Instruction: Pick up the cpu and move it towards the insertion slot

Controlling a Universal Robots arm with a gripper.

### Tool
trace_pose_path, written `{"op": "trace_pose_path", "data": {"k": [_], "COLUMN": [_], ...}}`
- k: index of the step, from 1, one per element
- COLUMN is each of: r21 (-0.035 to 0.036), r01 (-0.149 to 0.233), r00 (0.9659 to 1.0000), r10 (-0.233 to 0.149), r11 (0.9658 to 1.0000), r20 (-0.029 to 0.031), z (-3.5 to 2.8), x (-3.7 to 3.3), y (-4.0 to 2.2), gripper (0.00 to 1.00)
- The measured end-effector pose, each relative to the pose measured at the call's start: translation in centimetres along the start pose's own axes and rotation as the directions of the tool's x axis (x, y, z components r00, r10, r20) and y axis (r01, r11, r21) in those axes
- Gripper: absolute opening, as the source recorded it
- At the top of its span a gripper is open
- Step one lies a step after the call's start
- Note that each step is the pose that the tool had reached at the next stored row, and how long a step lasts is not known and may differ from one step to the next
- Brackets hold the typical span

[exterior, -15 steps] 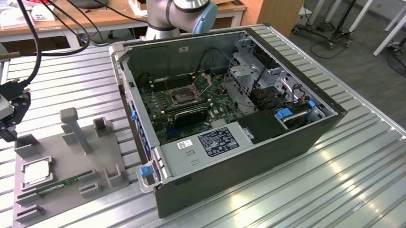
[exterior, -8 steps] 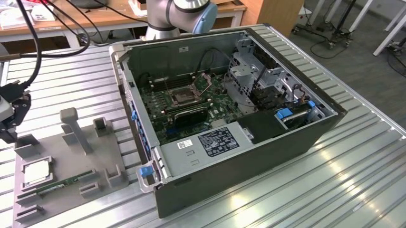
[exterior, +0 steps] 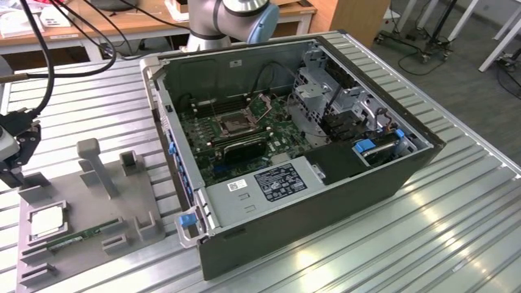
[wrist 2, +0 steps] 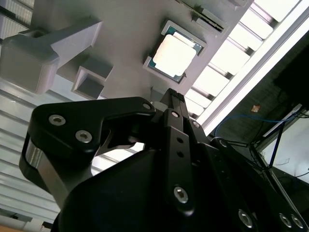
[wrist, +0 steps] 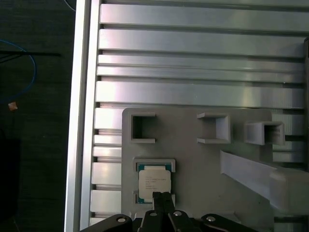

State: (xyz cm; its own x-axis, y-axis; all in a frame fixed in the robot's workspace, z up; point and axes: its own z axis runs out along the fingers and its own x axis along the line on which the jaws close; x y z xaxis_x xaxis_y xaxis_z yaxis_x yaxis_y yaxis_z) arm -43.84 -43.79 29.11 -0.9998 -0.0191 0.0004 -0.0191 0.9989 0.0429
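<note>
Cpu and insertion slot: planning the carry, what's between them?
In the exterior view: grey fixture posts and the computer case's wall, between cpu and insertion slot.

cpu [exterior: 47, 221] apparently nested in tray [exterior: 155, 190] beside case [exterior: 342, 204].

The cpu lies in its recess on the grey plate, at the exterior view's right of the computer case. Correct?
No: the exterior view shows the cpu in its recess on the grey plate at its left of the computer case.
</note>
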Motion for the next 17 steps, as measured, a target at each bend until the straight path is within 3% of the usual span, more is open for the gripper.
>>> {"op": "trace_pose_path", "data": {"k": [17], "r21": [0.0000], "r01": [0.000], "r00": [1.0000], "r10": [0.000], "r11": [1.0000], "r20": [0.0000], "z": [0.38], "x": [0.00], "y": [-0.02], "gripper": [0.11]}}
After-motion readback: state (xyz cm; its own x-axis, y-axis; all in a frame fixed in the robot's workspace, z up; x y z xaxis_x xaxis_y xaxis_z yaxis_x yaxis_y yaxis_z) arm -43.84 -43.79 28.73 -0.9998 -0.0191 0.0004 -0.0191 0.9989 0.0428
